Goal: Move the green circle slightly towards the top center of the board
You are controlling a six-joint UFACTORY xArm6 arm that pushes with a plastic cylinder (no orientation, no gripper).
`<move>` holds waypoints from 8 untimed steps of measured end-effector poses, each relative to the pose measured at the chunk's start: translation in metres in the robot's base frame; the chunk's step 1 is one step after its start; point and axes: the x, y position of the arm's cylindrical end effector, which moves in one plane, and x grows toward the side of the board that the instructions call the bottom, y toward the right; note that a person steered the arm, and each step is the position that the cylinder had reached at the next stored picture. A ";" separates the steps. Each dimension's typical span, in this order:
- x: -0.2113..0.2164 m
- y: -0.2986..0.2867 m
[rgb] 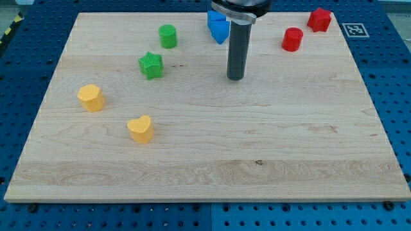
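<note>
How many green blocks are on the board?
2. The green circle sits near the view's top left; the green star lies just below it. None seems hidden.

Bright, even overhead light; sharp focus throughout, with soft short shadows beneath the blocks and no glare.

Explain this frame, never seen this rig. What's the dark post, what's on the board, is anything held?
One camera looks down at a wooden board on a blue perforated base. The dark post is a robot arm's rod; it has no claw, so nothing is held. It only pushes blocks with my tip, which now touches none. The green circle sits toward the view's top left, with a green star just below it. Lower left lie a yellow block and a yellow heart. A blue block sits behind the rod; a red cylinder and another red block are top right.
</note>
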 end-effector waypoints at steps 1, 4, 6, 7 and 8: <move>0.000 -0.024; -0.017 -0.066; -0.060 -0.117; -0.075 -0.145; -0.091 -0.147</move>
